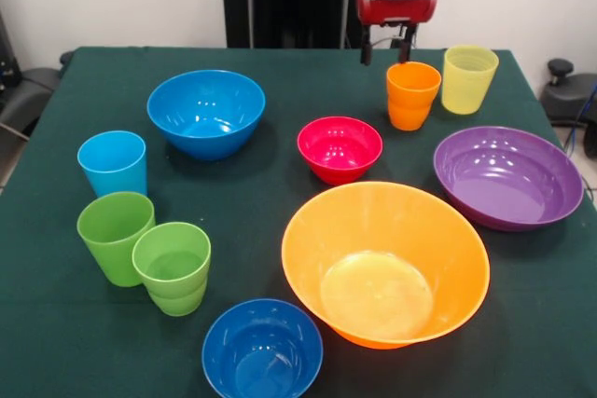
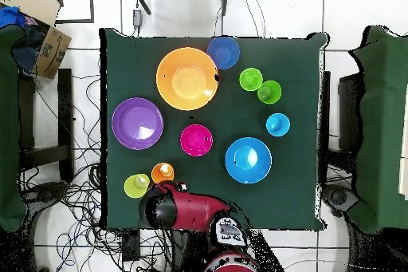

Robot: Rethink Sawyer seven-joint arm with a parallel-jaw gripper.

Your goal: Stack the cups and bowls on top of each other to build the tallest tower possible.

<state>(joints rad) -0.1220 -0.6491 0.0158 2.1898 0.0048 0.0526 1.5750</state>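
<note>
- Currently the pincer [image 1: 388,50] hangs at the far side of the desk [image 1: 280,184], just behind the orange cup [image 1: 412,94]; its two short dark fingers stand slightly spread, with nothing between them and touching no object.
- In the overhead view the arm's red housing covers the pincer, so its fingers cannot be made out there.
- No stacking is present: every cup and bowl stands separately on the desk.
- Yellow cup [image 1: 469,78] stands just beside the orange cup.
- Red bowl [image 1: 340,148] sits near the centre, with the large orange bowl [image 1: 385,263] nearer the camera and the purple bowl [image 1: 506,176] to the side.
- Near blue bowl [image 1: 262,349] is cut off by the bottom edge.
- Two green cups [image 1: 114,236] touch each other; the stepped one partly overlaps the plain one.
</note>
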